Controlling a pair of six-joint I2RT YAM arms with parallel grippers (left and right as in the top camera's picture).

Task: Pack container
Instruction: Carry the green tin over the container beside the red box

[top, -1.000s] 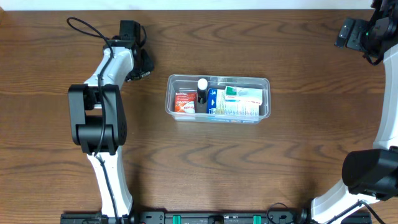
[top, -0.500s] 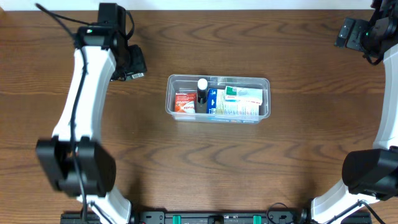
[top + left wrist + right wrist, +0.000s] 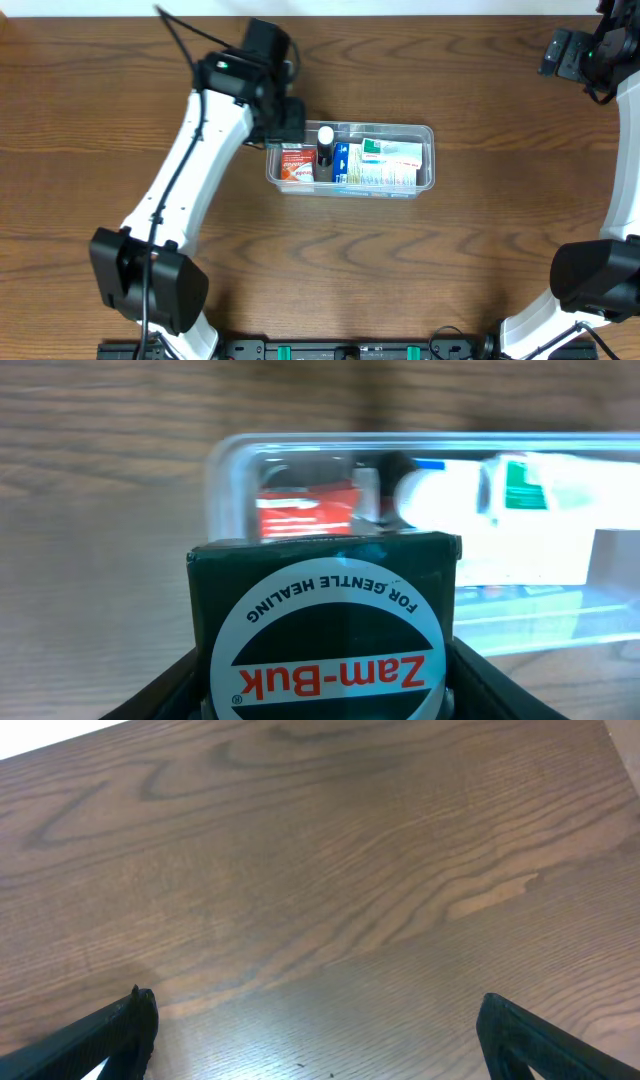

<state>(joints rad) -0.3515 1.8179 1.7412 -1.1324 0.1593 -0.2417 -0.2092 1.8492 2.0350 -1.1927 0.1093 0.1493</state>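
Note:
The clear plastic container (image 3: pixel 428 135) sits mid-table, holding a red packet (image 3: pixel 297 165), a small bottle with a white cap (image 3: pixel 325 137) and blue, green and white boxes (image 3: pixel 385 162). It also shows in the left wrist view (image 3: pixel 230 470). My left gripper (image 3: pixel 282 122) is at the container's back left corner, shut on a dark green Zam-Buk box (image 3: pixel 325 625). My right gripper (image 3: pixel 560 52) is open and empty at the far right back of the table; its fingertips (image 3: pixel 315 1025) frame bare wood.
The brown wooden table (image 3: pixel 480 250) surrounds the container. My left arm (image 3: pixel 190 180) crosses the left half of the table diagonally. My right arm (image 3: pixel 625 200) runs along the right edge.
My left gripper has swung from the far left back of the table rightward to the container's back left corner, carrying the Zam-Buk box. The right arm has not moved.

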